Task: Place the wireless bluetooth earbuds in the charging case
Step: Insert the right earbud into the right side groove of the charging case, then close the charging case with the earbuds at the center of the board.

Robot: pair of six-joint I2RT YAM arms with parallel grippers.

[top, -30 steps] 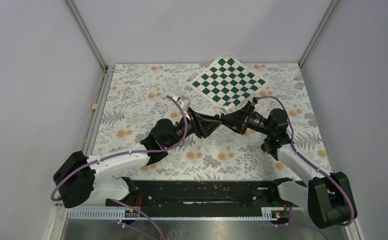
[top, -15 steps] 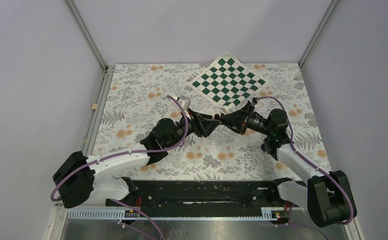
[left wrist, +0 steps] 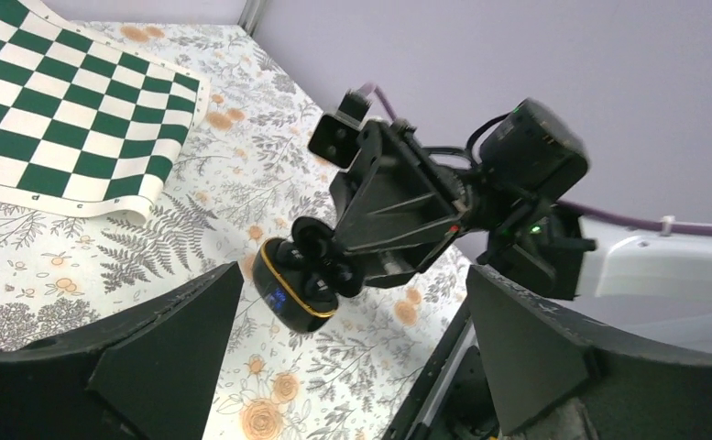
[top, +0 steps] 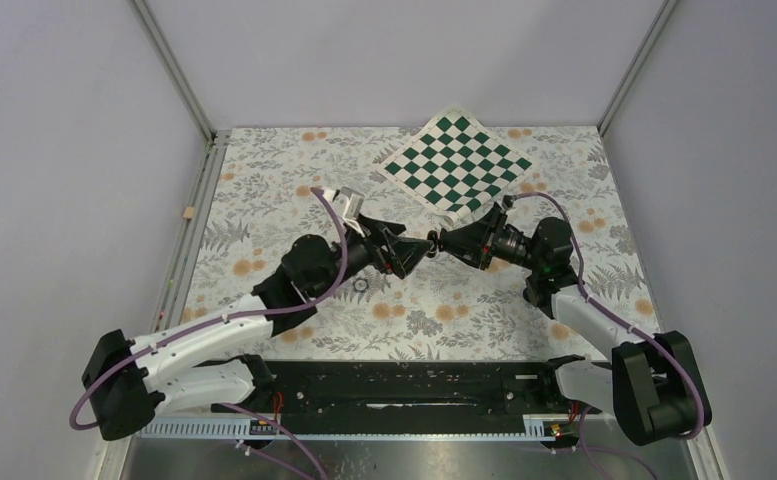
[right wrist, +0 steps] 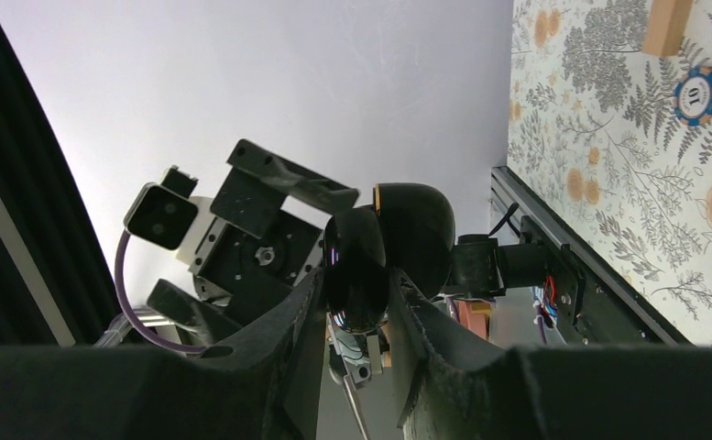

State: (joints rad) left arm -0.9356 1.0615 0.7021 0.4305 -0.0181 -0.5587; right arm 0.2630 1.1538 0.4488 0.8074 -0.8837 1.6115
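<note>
The charging case is a small black oval with a gold rim and a blue glint, and it hangs open in the air above the floral table. My right gripper is shut on it, the glossy black shell pinched between both fingers. In the left wrist view, dark rounded earbuds sit inside the gold rim. My left gripper faces the case from a short way off, open wide with nothing between its fingers. From above, the two grippers meet tip to tip near the table's middle, left gripper beside right gripper.
A green and white chessboard mat lies at the back of the table, one corner curled. A small dark ring with a pale centre lies under the left arm. A tan wooden block lies near that ring.
My left gripper has opened wide and drawn back to the left, away from the case. The right gripper has kept its hold and hardly moved.
</note>
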